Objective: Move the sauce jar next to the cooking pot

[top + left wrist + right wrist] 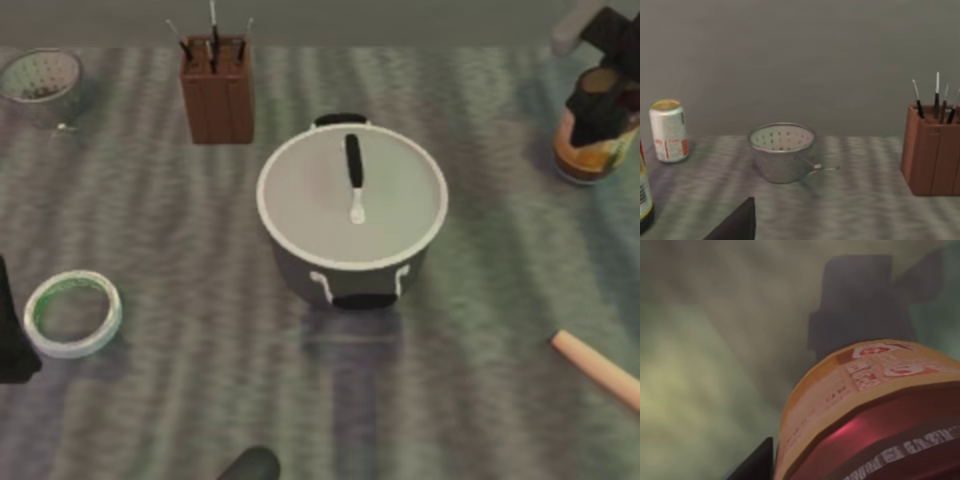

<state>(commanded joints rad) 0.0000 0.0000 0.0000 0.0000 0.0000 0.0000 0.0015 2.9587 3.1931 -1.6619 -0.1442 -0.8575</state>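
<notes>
Top view, right gripper (608, 105): over the sauce jar (593, 148) at 2 o'clock, fingers clamped on its lid
Sauce jar: well apart from the cooking pot (352, 210) at table centre
Right wrist view: jar's orange label (850, 385) at lower right
Left arm (12, 330): parked at 9 o'clock; finger spread cannot be told

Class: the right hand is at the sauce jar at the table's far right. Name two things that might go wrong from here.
1. The right hand sits right at the small glass sauce jar with the orange-yellow label, so the jar may tip or slip.
2. Carried low, the jar might knock the large grey lidded cooking pot.
</notes>
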